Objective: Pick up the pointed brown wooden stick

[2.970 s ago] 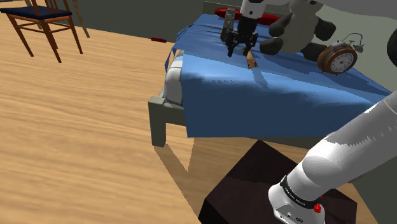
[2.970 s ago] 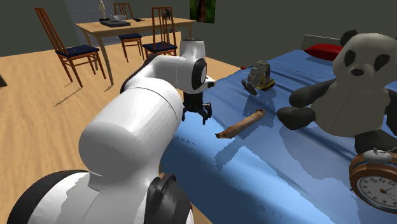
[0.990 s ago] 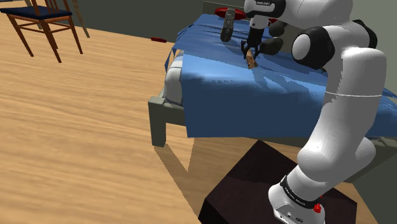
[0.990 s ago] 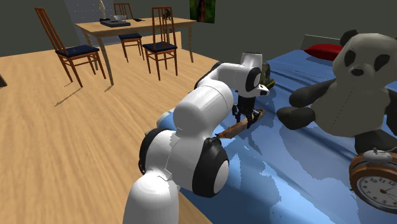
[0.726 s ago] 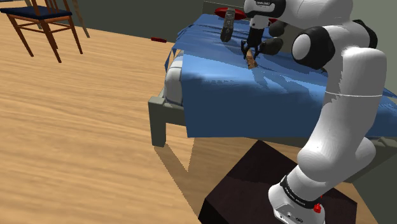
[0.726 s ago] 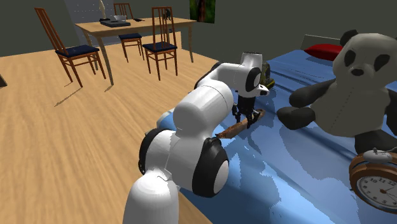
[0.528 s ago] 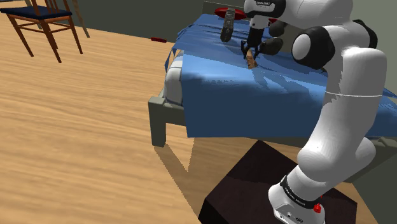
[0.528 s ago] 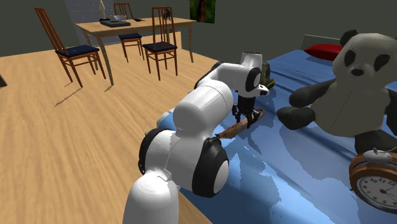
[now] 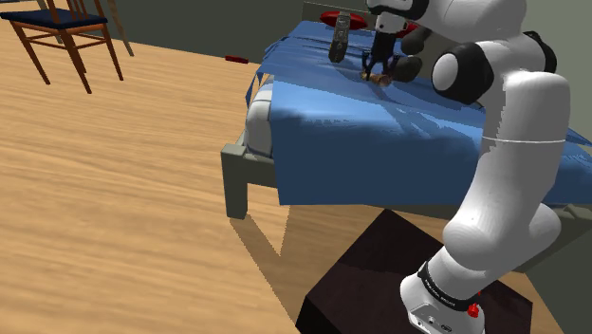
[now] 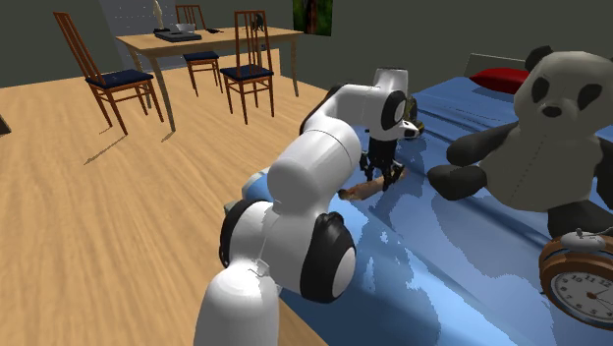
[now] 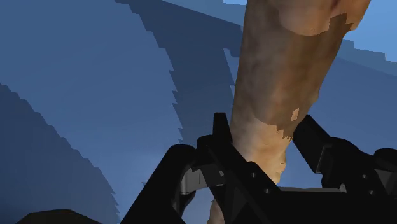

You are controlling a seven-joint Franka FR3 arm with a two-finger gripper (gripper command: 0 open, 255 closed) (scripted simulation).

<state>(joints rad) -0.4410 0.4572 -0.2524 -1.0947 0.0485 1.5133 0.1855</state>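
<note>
The brown wooden stick (image 10: pixel 359 190) hangs just above the blue bed cover (image 10: pixel 442 256), tilted with its pointed end lower. My black gripper (image 10: pixel 383 177) is shut on its thicker upper part. In the wrist view the mottled brown stick (image 11: pixel 280 83) runs out from between the two black fingers (image 11: pixel 219 143) of the gripper (image 11: pixel 261 149), which clasp it on both sides. From the shoulder view the gripper (image 9: pixel 378 68) stands over the far part of the bed with the stick (image 9: pixel 380 80) showing beneath it.
A big panda plush (image 10: pixel 540 128) sits on the bed beside the gripper, with a round alarm clock (image 10: pixel 585 280) nearer and a red pillow (image 10: pixel 501 79) behind. A small grey object (image 9: pixel 339 40) stands close by. Chairs (image 10: pixel 108 79) and a dining table (image 10: pixel 206 39) stand on the wooden floor.
The gripper has risen and shifted a little toward the head of the bed, taking the stick up off the cover. The fingers stay clasped on it.
</note>
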